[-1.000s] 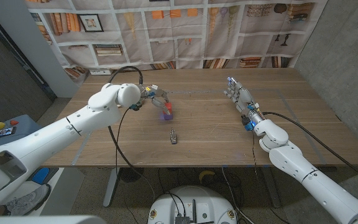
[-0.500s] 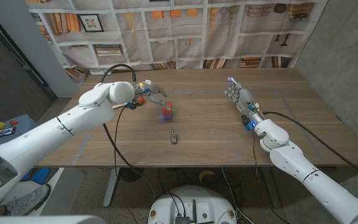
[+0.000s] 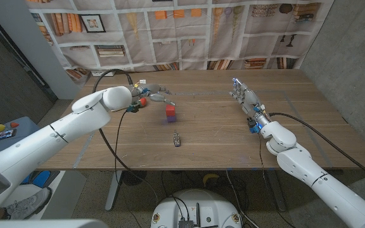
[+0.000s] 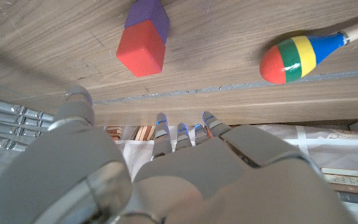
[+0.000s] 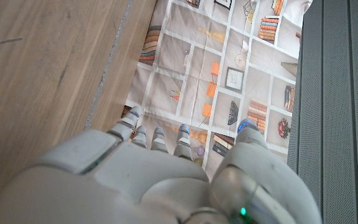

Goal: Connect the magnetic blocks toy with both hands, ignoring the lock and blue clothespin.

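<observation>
The magnetic blocks toy (image 3: 170, 113) stands on the table as one piece, a red block joined to a purple one; the left wrist view shows the red block (image 4: 142, 53) against the purple block (image 4: 146, 15). My left hand (image 3: 156, 95) hovers just behind and to the left of the toy, fingers apart, holding nothing. That hand (image 4: 166, 168) reaches toward the far table edge in its wrist view. My right hand (image 3: 244, 99) stays far off at the right of the table, fingers straight and empty, and its palm side shows in the right wrist view.
A small metal lock (image 3: 177, 139) lies in front of the toy, near the table's middle. A striped maraca (image 4: 291, 56) with a wooden handle lies close beside my left hand (image 3: 143, 100). The wooden table (image 3: 214, 145) ends at a bookshelf-print backdrop.
My left hand has let go of the joined blocks and moved up. The toy stays standing on the table. The right arm has not moved.
</observation>
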Robot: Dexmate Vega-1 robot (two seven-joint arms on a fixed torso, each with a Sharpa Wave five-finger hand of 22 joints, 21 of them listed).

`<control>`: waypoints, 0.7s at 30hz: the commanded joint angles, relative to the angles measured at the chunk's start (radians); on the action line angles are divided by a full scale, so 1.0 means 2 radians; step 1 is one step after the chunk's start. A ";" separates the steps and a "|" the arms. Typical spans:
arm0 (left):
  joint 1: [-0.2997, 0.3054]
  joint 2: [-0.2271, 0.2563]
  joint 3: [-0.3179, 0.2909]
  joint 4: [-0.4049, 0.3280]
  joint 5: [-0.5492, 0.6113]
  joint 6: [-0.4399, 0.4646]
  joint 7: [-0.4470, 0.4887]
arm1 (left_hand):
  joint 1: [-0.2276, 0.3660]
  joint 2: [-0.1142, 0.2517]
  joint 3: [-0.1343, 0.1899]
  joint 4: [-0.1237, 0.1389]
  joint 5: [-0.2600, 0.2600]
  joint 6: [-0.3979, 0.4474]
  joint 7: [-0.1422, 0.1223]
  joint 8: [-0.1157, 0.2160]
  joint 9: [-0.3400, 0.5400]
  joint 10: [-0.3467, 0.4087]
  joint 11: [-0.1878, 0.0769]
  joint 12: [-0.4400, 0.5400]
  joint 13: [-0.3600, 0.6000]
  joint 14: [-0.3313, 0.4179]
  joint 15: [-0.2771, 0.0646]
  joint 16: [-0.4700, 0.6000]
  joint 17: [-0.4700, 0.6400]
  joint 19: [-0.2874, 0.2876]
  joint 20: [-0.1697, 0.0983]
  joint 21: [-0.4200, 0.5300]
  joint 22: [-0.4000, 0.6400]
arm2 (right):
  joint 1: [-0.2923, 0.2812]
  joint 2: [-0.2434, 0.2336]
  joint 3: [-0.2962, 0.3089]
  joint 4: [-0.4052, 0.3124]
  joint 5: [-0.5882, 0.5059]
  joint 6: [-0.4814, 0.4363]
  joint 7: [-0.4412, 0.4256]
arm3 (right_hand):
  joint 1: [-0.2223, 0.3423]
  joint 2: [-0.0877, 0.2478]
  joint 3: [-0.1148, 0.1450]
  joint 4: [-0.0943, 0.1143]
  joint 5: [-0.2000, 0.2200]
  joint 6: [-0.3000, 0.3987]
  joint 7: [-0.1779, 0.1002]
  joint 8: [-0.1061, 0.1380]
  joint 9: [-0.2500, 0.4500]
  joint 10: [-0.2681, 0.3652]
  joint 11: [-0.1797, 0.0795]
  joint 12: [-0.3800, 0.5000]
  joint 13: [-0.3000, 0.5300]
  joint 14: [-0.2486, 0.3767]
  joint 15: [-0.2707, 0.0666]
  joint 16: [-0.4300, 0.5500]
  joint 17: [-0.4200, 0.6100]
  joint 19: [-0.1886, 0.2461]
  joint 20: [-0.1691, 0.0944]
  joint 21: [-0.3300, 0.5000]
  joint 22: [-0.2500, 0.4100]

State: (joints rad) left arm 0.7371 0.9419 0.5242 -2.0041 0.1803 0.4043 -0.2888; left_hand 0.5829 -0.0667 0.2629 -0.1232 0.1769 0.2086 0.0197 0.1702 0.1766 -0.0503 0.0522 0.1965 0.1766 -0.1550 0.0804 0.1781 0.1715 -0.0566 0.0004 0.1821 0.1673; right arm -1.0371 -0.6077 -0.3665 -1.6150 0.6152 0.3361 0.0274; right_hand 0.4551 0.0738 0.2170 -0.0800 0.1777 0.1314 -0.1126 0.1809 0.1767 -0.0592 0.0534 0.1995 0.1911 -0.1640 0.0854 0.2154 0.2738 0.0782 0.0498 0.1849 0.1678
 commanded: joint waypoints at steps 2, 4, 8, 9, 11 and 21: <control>0.047 0.000 -0.035 0.028 -0.083 -0.053 0.086 | -0.007 0.003 0.001 0.002 0.000 -0.001 0.000 0.003 0.001 0.006 -0.001 0.003 0.002 0.005 -0.004 0.004 0.000 -0.002 -0.006 0.002 0.001 | 0.006 -0.003 -0.004 0.009 -0.019 0.009 -0.001 | -0.009 -0.001 -0.002 -0.001 -0.001 0.000 0.000 0.001 0.001 0.002 -0.007 0.001 0.000 0.000 -0.004 0.000 0.000 0.002 -0.004 0.000 0.000; 0.053 -0.001 -0.038 0.034 -0.091 -0.063 0.098 | -0.010 0.005 0.001 0.002 0.000 -0.002 -0.002 0.003 0.000 0.006 -0.004 0.003 0.002 0.008 -0.007 0.004 0.000 0.000 -0.007 0.003 0.001 | 0.006 -0.001 -0.004 0.012 -0.020 0.011 -0.003 | -0.011 -0.001 -0.003 0.000 -0.001 0.000 0.001 0.001 0.001 0.004 -0.008 0.001 0.000 0.001 -0.006 0.001 0.000 0.002 -0.005 0.000 0.000; 0.072 -0.013 -0.051 0.051 -0.113 -0.091 0.134 | -0.018 0.015 0.003 0.003 0.000 -0.009 -0.022 0.003 0.000 0.009 -0.023 0.002 0.001 0.014 -0.015 0.004 -0.001 0.008 -0.012 0.005 0.000 | 0.006 0.003 -0.002 0.021 -0.021 0.017 -0.006 | -0.019 0.002 -0.005 0.002 0.000 0.001 0.004 0.002 0.001 0.013 -0.012 0.004 -0.001 0.008 -0.018 0.004 0.000 0.004 -0.011 0.001 0.000; 0.076 -0.017 -0.054 0.055 -0.121 -0.097 0.141 | -0.019 0.016 0.003 0.003 0.000 -0.008 -0.023 0.004 0.000 0.010 -0.024 0.003 0.000 0.017 -0.018 0.004 -0.001 0.012 -0.018 0.005 0.000 | 0.006 0.005 -0.002 0.024 -0.019 0.019 -0.006 | -0.021 0.002 -0.005 0.002 0.000 0.000 0.008 0.001 0.001 0.016 -0.013 0.005 -0.001 0.011 -0.022 0.005 -0.001 0.006 -0.014 0.002 0.000; 0.081 -0.021 -0.056 0.061 -0.129 -0.107 0.150 | -0.020 0.018 0.004 0.003 0.000 -0.008 -0.022 0.004 -0.001 0.013 -0.026 0.003 0.000 0.019 -0.020 0.004 -0.001 0.014 -0.021 0.006 0.000 | 0.006 0.007 -0.001 0.028 -0.014 0.020 -0.004 | -0.024 0.002 -0.006 0.002 0.001 -0.002 0.016 0.000 0.001 0.023 -0.016 0.006 -0.001 0.016 -0.026 0.006 -0.003 0.010 -0.018 0.003 0.000; 0.100 -0.052 -0.064 0.104 -0.173 -0.172 0.187 | -0.024 0.027 0.006 0.002 0.000 -0.011 -0.022 0.004 -0.001 0.018 -0.028 0.003 0.000 0.033 -0.028 0.006 -0.001 0.026 -0.027 0.008 0.000 | 0.006 0.021 0.003 0.046 0.006 0.031 0.003 | -0.038 0.005 -0.010 0.005 0.002 -0.026 0.030 -0.006 0.000 0.029 -0.017 0.005 -0.002 0.023 -0.032 0.007 -0.005 0.016 -0.025 0.004 0.000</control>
State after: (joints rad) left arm 0.8803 0.9009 0.4269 -1.8882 -0.0583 0.2017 -0.0182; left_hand 0.5357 -0.0194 0.2682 -0.1178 0.1769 0.1894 -0.0218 0.1741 0.1720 -0.0181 0.0016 0.1965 0.1767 -0.0945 0.0253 0.1851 0.1675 -0.0150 -0.0320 0.1901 0.1674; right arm -1.0254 -0.5898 -0.3696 -1.5578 0.5953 0.3760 0.0254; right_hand 0.3949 0.0865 0.2043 -0.0731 0.1777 0.0956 -0.0584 0.1734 0.1769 -0.0086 0.0213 0.2041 0.1857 -0.1159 0.0265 0.2234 0.2638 0.1072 0.0065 0.1890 0.1678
